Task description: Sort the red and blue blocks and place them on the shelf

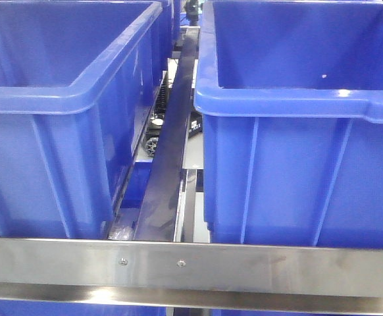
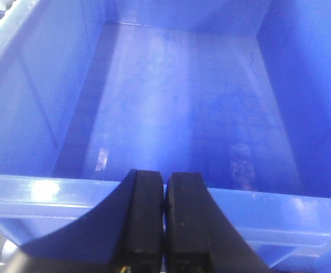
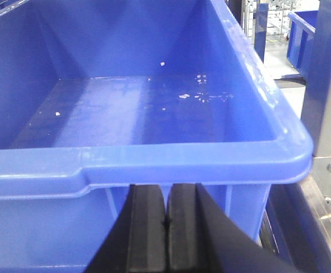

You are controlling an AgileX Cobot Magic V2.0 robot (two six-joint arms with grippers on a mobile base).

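Observation:
The red and blue blocks are out of view in all three views. My left gripper [image 2: 165, 181] is shut with nothing between its black fingers, hovering at the near rim of a dark-blue bin [image 2: 52, 193] whose floor is bare. My right gripper [image 3: 168, 193] is also shut on nothing, just below the near rim of another dark-blue bin [image 3: 154, 165], which holds only a few white specks. Neither gripper shows in the front view.
Two large blue bins [image 1: 53, 99] [image 1: 297, 105] stand side by side on the shelf, parted by a dark rail [image 1: 168, 151]. A steel shelf bar [image 1: 191, 266] crosses the front. A metal upright [image 3: 330, 114] stands right of the right bin.

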